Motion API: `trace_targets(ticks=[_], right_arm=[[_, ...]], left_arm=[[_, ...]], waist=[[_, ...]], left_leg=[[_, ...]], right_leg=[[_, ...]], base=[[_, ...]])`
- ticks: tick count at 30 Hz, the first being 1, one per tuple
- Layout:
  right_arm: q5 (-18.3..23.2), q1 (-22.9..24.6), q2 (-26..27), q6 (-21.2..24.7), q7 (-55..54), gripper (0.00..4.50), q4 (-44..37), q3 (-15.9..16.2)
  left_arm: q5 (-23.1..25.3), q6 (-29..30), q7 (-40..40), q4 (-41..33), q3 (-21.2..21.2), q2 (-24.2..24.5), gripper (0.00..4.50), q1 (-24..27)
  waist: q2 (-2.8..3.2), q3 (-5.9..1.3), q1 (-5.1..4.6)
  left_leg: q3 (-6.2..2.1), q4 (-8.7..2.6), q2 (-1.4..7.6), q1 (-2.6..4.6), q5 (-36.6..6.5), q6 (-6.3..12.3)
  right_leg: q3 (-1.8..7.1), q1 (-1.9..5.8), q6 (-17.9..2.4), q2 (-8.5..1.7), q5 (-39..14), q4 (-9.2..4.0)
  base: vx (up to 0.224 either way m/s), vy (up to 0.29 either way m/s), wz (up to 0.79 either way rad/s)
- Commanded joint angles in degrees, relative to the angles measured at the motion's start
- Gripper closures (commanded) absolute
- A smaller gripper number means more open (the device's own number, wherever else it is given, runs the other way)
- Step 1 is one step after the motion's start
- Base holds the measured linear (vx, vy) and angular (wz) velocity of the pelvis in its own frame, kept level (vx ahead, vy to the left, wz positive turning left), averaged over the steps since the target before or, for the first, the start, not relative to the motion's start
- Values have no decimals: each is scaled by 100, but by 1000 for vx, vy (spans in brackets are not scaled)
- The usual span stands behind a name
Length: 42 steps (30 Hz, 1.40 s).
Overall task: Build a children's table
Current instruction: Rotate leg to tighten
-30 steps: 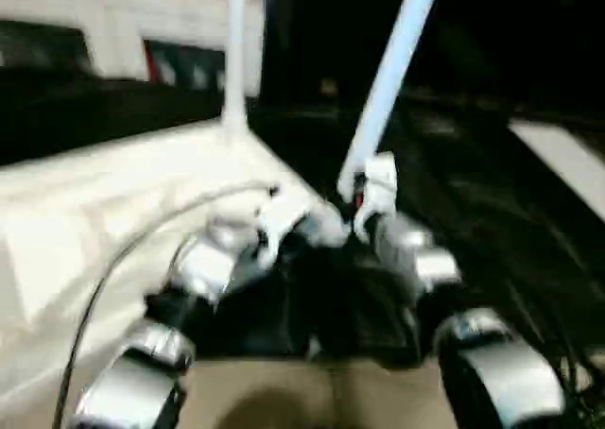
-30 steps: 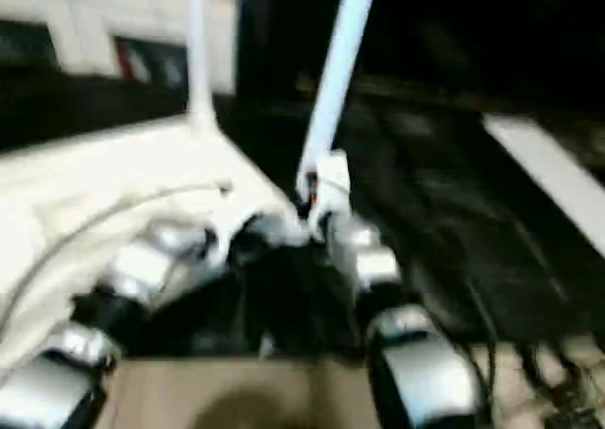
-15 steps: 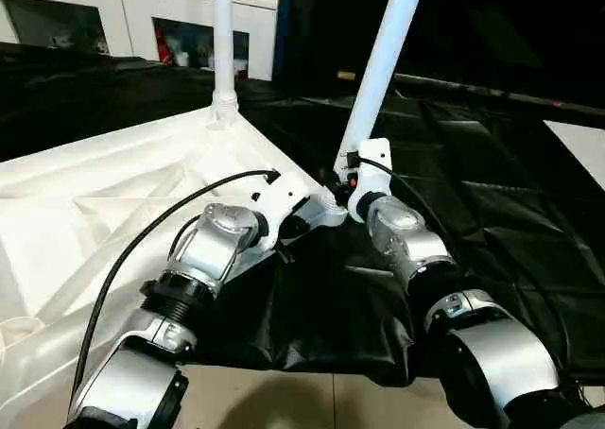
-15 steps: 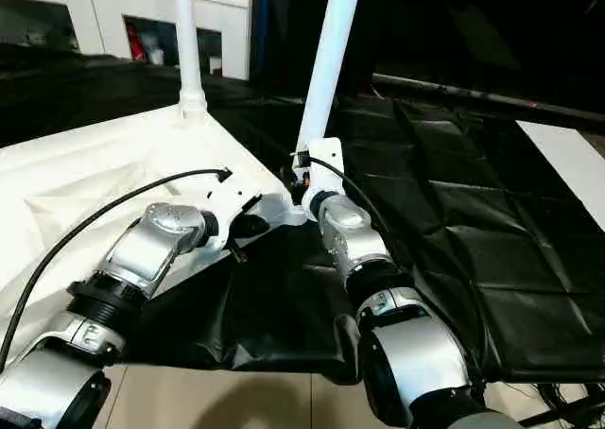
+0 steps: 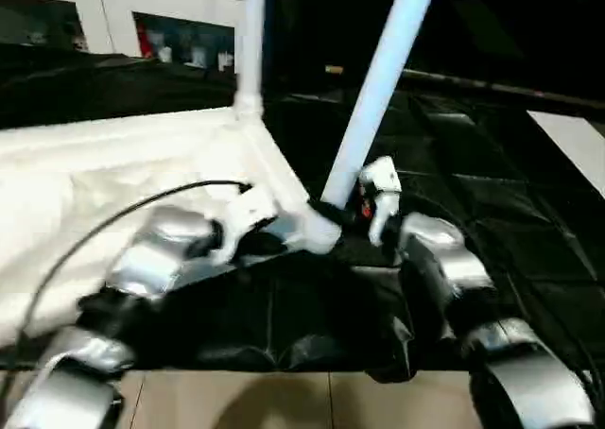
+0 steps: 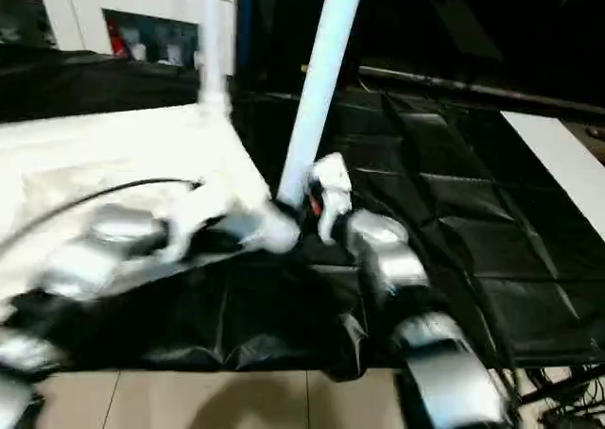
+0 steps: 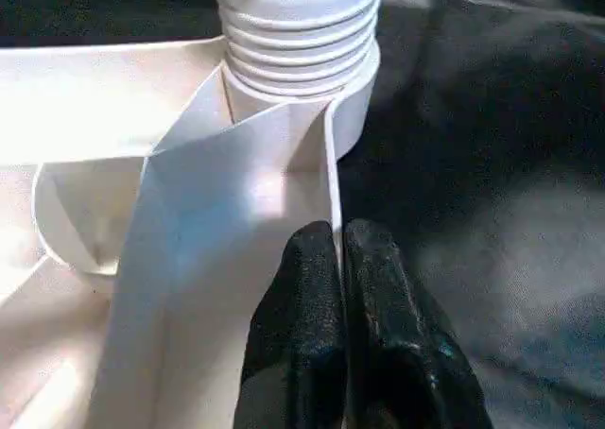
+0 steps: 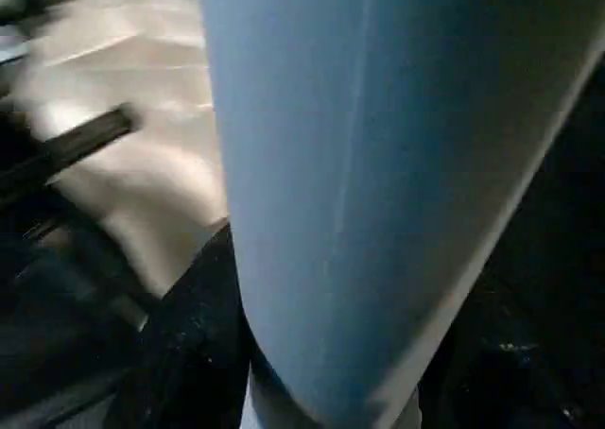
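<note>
The children's table lies upside down: its white tabletop (image 5: 113, 174) rests ribbed side up on the black cloth. One white leg (image 5: 251, 42) stands upright in the far corner socket. A second leg (image 5: 378, 89) leans to the right from the near corner socket (image 7: 298, 32), where its ribbed end sits. My left gripper (image 7: 337, 235) is shut on the tabletop's thin rim just beside that socket. My right gripper (image 5: 352, 202) is shut on the leaning leg (image 8: 378, 193) low down, with one black finger (image 8: 194, 353) showing beside the tube.
The black-draped work table (image 5: 492, 193) stretches to the right and back. A white board (image 5: 572, 141) lies at its far right. White cupboards (image 5: 161, 23) stand behind. A black cable (image 5: 113, 216) runs over my left forearm. Tiled floor (image 5: 284, 401) lies below the front edge.
The whole picture has shifted and blurred, so the camera has moved. Both grippers keep their holds, and the leaning leg stands much as before.
</note>
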Motion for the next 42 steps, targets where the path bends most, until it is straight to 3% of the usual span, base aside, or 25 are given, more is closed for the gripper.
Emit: trace_targets(ticks=[1, 3, 6, 10, 13, 17, 18, 19, 20, 22, 23, 25, 29, 36, 39, 42], right_arm=[[-274, 458, -228, 583, 267, 262, 356, 304], [-202, 670, -415, 697, 735, 262, 7, 385], [-231, 856, -584, 719, 1058, 262, -289, 477], [-303, 911, -594, 692, 1015, 262, -424, 499], [-498, 728, -400, 494, 215, 262, -63, 344], [-552, 342, -121, 502, -1255, 262, 708, -43], [-546, 321, -106, 505, -1337, 262, 749, -66], [-392, 50, 103, 583, -2350, 262, 1237, -399], [-337, -25, 162, 607, -2623, 262, 1365, -489], [-238, -166, 266, 649, -3111, 262, 1591, -637], [-223, -266, 348, 616, -3383, 262, 1750, -674], [-266, -415, 461, 579, -3807, 262, 1958, -678], [-248, -689, 783, 514, -4136, 262, 2240, -768], [-356, -757, 879, 443, -4106, 262, 2390, -686], [-461, -756, 931, 235, -3462, 262, 2399, -497], [-445, -771, 951, 154, -3161, 192, 2364, -522]], left_arm=[[-382, -218, -806, -542, -238, -77, 450, -15], [-436, -319, -988, -564, -217, 55, 450, 0], [-474, -364, -1073, -544, -191, 172, 450, -11], [-414, -394, -1003, -495, -180, 197, 450, -35], [-277, -267, -560, -336, -106, 37, 450, -123], [-146, 165, 308, -216, 43, -334, 450, -251], [-141, 192, 355, -213, 52, -358, 450, -257], [-68, 579, 962, -188, 158, -678, 450, -319], [-49, 668, 1095, -185, 180, -752, 450, -332], [-5, 841, 1300, -216, 185, -892, 450, -340], [64, 1024, 1479, -317, 152, -1023, 450, -324], [174, 1348, 1775, -472, 109, -1252, 450, -307], [342, 1432, 2287, -378, 70, -1510, 450, -350], [333, 1407, 2353, -295, 109, -1460, 450, -375], [352, 1336, 2317, -285, 113, -1397, 450, -379], [318, 1305, 2282, -287, 130, -1362, 450, -374]], waist=[[158, -238, -35], [133, -229, -9], [149, -217, 17], [133, -209, 25], [129, -210, 15], [136, -185, -23], [136, -185, -23], [150, -189, -46], [141, -187, -66], [147, -199, -92], [137, -209, -122], [121, -215, -133], [33, -197, -120], [53, -197, -126], [73, -190, -136], [67, -201, -134]], left_leg=[[100, -330, 45, -120, 719, 593], [107, -330, 53, -110, 636, 602], [119, -342, 59, -89, 519, 588], [122, -355, 61, -103, 356, 436], [122, -365, 57, -111, 327, 315], [105, -412, 65, -142, -137, 18], [105, -412, 65, -142, -137, 18], [98, -411, 61, -157, -254, -60], [86, -418, 58, -157, -307, -120], [86, -406, 40, -192, -298, -124], [91, -393, 40, -204, -173, -96], [96, -383, 28, -215, -115, -71], [100, -386, 18, -224, -221, 27], [89, -396, 26, -222, -336, 30], [92, -395, 28, -223, -396, 41], [94, -385, 29, -228, -269, 112]], right_leg=[[344, 350, -1478, -445, 1037, -322], [348, 355, -1516, -452, 929, -337], [343, 321, -1530, -455, 770, -351], [349, 321, -1438, -466, 465, -375], [351, 310, -1376, -465, 379, -379], [354, 301, -1134, -472, -502, -456], [354, 301, -1134, -472, -502, -456], [360, 294, -1058, -478, -739, -468], [349, 282, -1009, -470, -882, -492], [357, 290, -957, -463, -844, -478], [357, 281, -935, -446, -518, -450], [353, 289, -943, -439, -351, -436], [350, 262, -823, -431, -547, -477], [349, 234, -737, -437, -692, -485], [349, 228, -792, -441, -696, -491], [354, 244, -858, -438, -496, -468]], base=[[0, 0, 0], [0, 0, 0], [0, 0, 0], [0, 0, 0], [0, 0, 0], [0, 0, 0], [0, 0, 0], [0, 0, 0], [0, 0, 0], [0, 0, 0], [0, 0, 0], [0, 0, 0], [0, 0, 0], [0, 0, 0], [0, 0, 0], [0, 0, 0]])
